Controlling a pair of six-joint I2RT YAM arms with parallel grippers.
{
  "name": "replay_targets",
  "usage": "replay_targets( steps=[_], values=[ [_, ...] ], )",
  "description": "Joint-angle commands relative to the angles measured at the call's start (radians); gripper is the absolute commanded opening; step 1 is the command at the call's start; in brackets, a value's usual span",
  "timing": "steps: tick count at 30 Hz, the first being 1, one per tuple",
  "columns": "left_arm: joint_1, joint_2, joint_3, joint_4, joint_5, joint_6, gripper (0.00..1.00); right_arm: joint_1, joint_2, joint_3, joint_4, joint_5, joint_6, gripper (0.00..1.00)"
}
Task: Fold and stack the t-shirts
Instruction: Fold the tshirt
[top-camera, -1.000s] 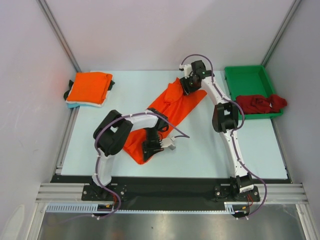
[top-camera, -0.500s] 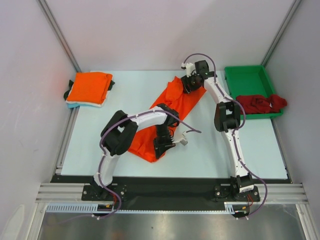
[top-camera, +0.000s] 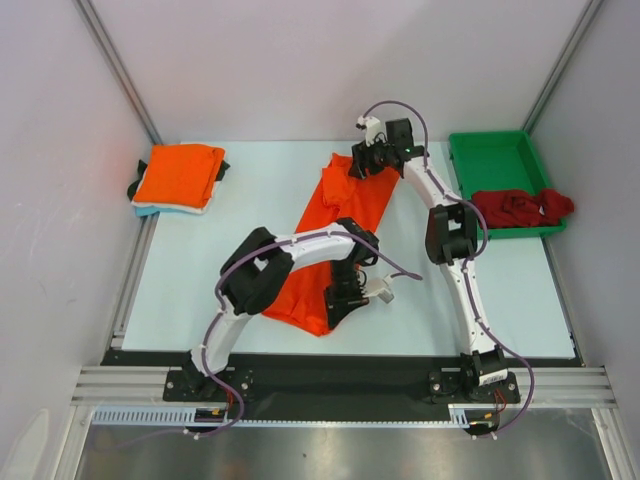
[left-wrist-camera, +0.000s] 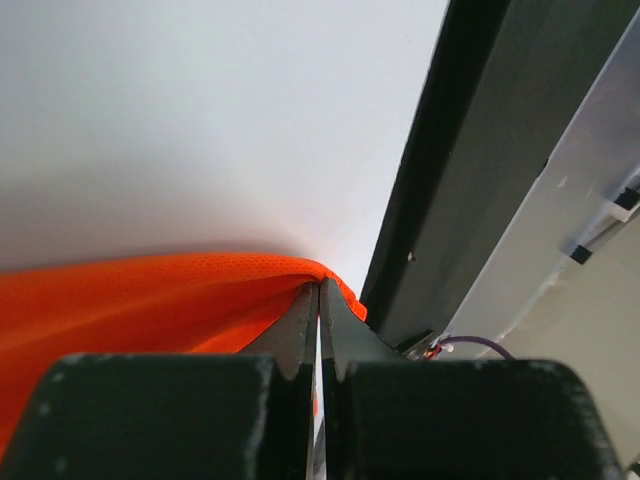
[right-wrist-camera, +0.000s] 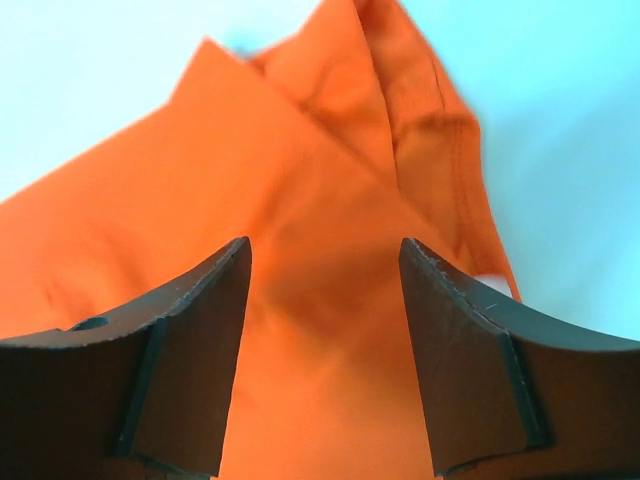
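Note:
An orange t-shirt (top-camera: 330, 240) lies stretched lengthwise across the middle of the table. My left gripper (top-camera: 340, 300) is shut on its near hem, and the pinched cloth (left-wrist-camera: 200, 295) shows at my fingertips (left-wrist-camera: 300, 310) in the left wrist view. My right gripper (top-camera: 362, 163) is open over the shirt's far end, its fingers (right-wrist-camera: 200, 320) standing apart above the orange cloth (right-wrist-camera: 320, 210). A folded orange t-shirt (top-camera: 180, 175) lies on a pale blue folded one (top-camera: 150, 209) at the far left. A dark red t-shirt (top-camera: 520, 208) lies crumpled in the green tray (top-camera: 490, 160).
The green tray stands at the far right against the wall. A dark item (top-camera: 134, 187) sticks out under the left stack. The table's black front rail (left-wrist-camera: 470, 160) runs close beside my left gripper. Enclosure walls close in both sides and the back.
My left gripper has dragged the shirt's near hem rightward and toward the front edge. My right gripper has shifted slightly left at the far end. The shirt now lies straighter and longer.

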Motion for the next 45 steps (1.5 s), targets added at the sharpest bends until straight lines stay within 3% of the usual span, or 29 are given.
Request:
replay_targets(
  steps=[1,10,16,17,19,22,25,26,33,37,45],
  values=[
    [-0.041,0.067,0.081,-0.028,0.073,-0.026,0.00,0.021,0.025,0.027,0.151,-0.057,0.080,0.67],
    [-0.095,0.211,0.325,-0.043,0.113,-0.074,0.01,0.026,0.054,0.088,0.201,-0.044,0.127,0.68],
    [-0.102,0.211,0.523,-0.067,0.146,-0.109,0.19,-0.005,-0.084,0.076,0.206,-0.008,0.111,0.71],
    [-0.102,0.205,0.546,-0.071,0.142,-0.120,0.31,-0.016,-0.107,0.055,0.196,-0.010,0.111,0.71],
    [-0.102,0.194,0.598,-0.083,0.124,-0.127,0.39,-0.025,-0.189,0.013,0.164,-0.012,0.108,0.71],
    [-0.083,0.134,0.627,-0.052,0.081,-0.161,0.49,-0.046,-0.283,-0.100,0.123,-0.005,0.111,0.71],
    [-0.031,0.041,0.635,0.026,-0.005,-0.230,0.68,-0.071,-0.413,-0.267,0.103,0.019,0.186,0.71],
    [-0.011,0.019,0.636,0.041,-0.030,-0.238,0.70,-0.080,-0.484,-0.315,0.100,0.004,0.208,0.71],
    [0.261,0.037,0.695,0.184,-0.194,-0.333,0.68,-0.112,-0.674,-0.686,0.061,-0.071,0.232,0.70],
    [0.426,0.129,0.793,0.259,-0.188,-0.393,0.67,-0.129,-0.688,-0.767,0.074,-0.067,0.237,0.71],
    [0.566,0.293,0.866,0.402,-0.159,-0.485,0.68,-0.154,-0.681,-0.818,0.060,-0.033,0.214,0.71]
  ],
)
